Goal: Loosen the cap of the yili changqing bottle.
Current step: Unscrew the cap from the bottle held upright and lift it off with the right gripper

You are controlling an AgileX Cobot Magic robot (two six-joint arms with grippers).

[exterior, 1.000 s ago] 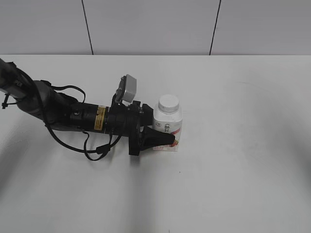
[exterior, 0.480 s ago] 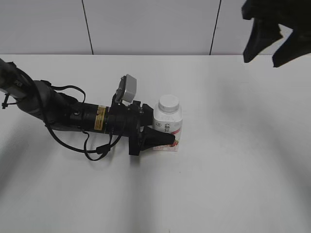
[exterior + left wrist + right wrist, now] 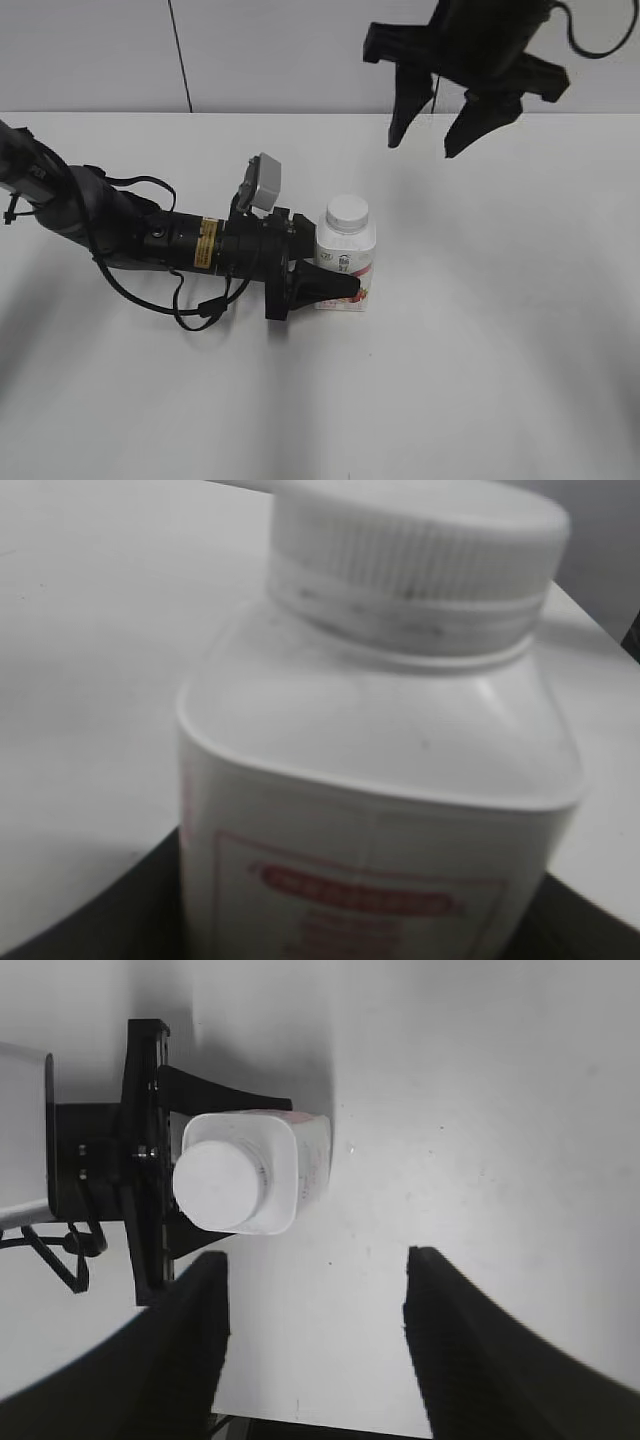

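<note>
The small white squarish plastic bottle stands upright on the white desk, clasped low by the left tool. Its ribbed white screw cap is seen closely in both wrist views. The right tool is held spread apart above, empty.

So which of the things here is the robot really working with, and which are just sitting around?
In the job: yili changqing bottle; its cap; left gripper, closed on the bottle; right gripper, open, up in the air.

Just there: white table; nothing else lying about.
</note>
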